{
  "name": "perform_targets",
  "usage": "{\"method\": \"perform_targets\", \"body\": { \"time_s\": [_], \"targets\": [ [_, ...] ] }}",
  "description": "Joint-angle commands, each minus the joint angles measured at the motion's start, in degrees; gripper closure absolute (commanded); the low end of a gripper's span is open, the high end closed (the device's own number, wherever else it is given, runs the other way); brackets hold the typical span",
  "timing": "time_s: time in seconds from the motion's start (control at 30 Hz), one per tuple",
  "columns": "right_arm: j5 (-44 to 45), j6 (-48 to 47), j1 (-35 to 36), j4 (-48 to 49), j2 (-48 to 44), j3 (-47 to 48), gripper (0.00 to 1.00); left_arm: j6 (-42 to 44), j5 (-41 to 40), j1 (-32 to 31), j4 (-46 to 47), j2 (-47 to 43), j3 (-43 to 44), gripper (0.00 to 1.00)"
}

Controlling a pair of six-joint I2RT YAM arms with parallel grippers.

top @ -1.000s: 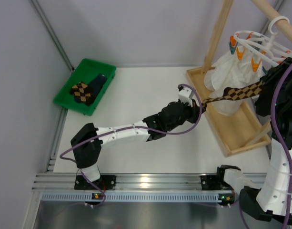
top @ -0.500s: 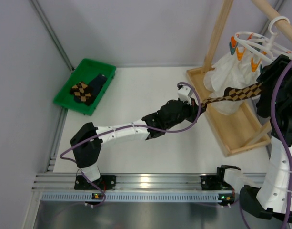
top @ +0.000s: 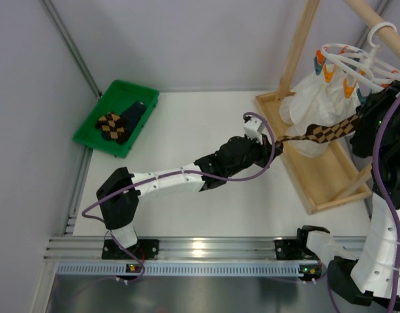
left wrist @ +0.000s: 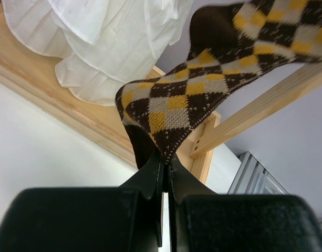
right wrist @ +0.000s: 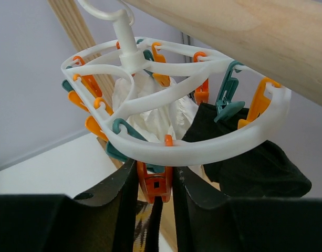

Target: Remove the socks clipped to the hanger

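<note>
Hanger: white double ring with orange and teal clips, hooked on a wooden rack.
Argyle sock: dark with tan diamonds, stretched from the hanger to the left gripper.
Plain sock: dark, hangs from a teal clip.
Left gripper: pinched tight on the argyle sock's end.
Right gripper: closed around an orange clip.

Bright, even, diffuse light leaves only faint shadows on the counter. Glare spots the metal rail. In the wrist views, the near fingers are soft-edged.
</note>
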Motion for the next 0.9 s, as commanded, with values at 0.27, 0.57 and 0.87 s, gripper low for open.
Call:
{"method": "perform_targets", "body": {
  "time_s": [0.27, 0.57, 0.87],
  "targets": [
    [0.64, 0.71, 0.39, 0.41, 0.03, -0.66, 1.00, 0.57, 0.30, -0.06, 1.71, -1.79, 1.14, 1.00],
    [-0.14, 1.33, 0.39, 0.94, -0.94, -1.97, 1.00, 4.43, -0.92, 6.25, -6.27, -4.07, 1.31, 1.00],
    [-3.13, 2.82, 0.39, 1.81, -1.47, -3.29, 1.00, 16.12, -23.67, 20.66, -20.87, -7.67, 1.32, 1.00]
  ]
}}
